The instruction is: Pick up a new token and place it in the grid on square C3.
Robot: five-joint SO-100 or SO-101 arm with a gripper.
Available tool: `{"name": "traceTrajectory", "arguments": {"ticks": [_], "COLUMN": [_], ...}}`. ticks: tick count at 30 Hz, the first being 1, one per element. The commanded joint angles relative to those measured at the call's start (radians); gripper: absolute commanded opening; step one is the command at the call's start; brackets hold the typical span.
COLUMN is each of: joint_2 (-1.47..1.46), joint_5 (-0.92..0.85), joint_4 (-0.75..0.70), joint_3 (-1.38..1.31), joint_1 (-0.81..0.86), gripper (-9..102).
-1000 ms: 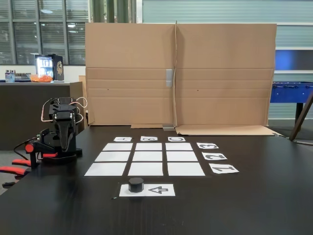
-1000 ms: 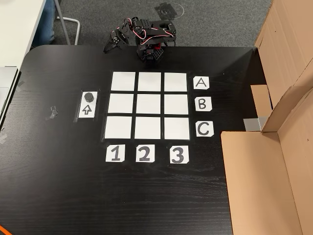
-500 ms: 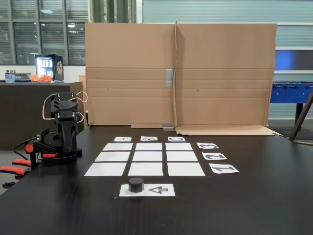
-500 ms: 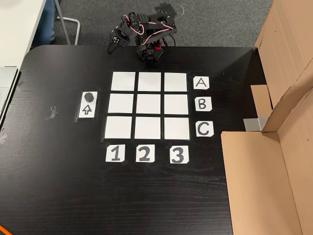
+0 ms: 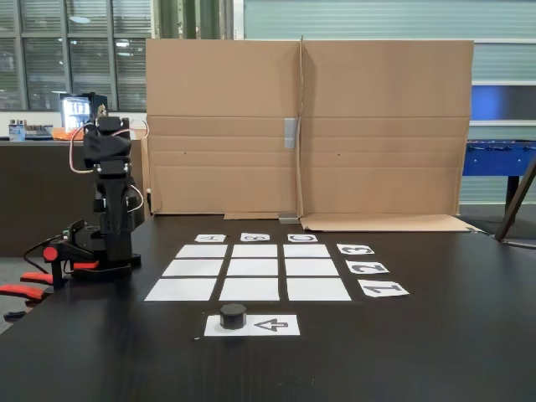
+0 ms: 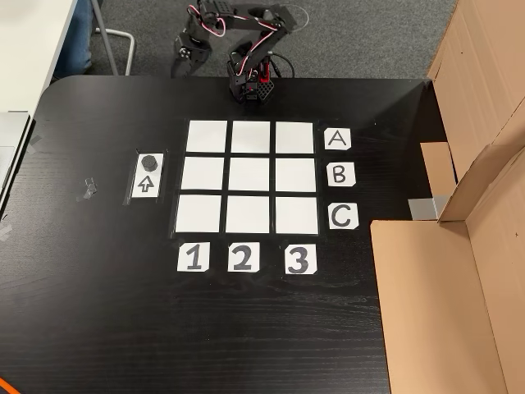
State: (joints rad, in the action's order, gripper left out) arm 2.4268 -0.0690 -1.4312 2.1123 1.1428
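In the fixed view from table level, the token (image 5: 233, 316) sits on the left end of the arrow sheet (image 5: 272, 324), in front of the grid (image 5: 249, 268) and apart from it. It is a short dark puck standing on its flat face, so its axis is vertical and it has no heading of its own; I judge it light, rigid and not fragile, best pinched across its round side wall from above, low enough that the smooth rim does not slip out. The arm (image 5: 109, 209) stands raised at the table's left edge, well apart from the token, and the gripper is too dark and folded here to read. In the fixed view from above, the token (image 6: 148, 161) lies left of the grid (image 6: 248, 176), on the sheet above its printed arrow (image 6: 146, 185). C3 (image 6: 296, 215) is the bare corner cell beside the C label (image 6: 342, 217) and above the 3 label (image 6: 299, 259). The gripper (image 6: 182, 59) hangs beyond the table's far edge, holding nothing; whether its jaws are parted I cannot tell.
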Motion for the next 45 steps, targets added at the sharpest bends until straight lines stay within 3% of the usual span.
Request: {"name": "traceTrajectory", "arguments": {"ticks": [1,8,18,21,25,45], "joint_2": [-0.087,-0.267,-0.577,-0.661,-0.750,-1.126], "joint_5": [-0.005,-0.005,-0.002,-0.002,-0.002,0.035], "joint_4": [-0.023,-0.031,-0.164,-0.202,-0.224,-0.261], "joint_3": [-0.101,-0.221,-0.557,-0.623,-0.673,-1.049], "joint_1": [-0.021,-0.080,-0.133,-0.152,-0.178,-0.253], "gripper": [23,30,33,41,45,48]}}
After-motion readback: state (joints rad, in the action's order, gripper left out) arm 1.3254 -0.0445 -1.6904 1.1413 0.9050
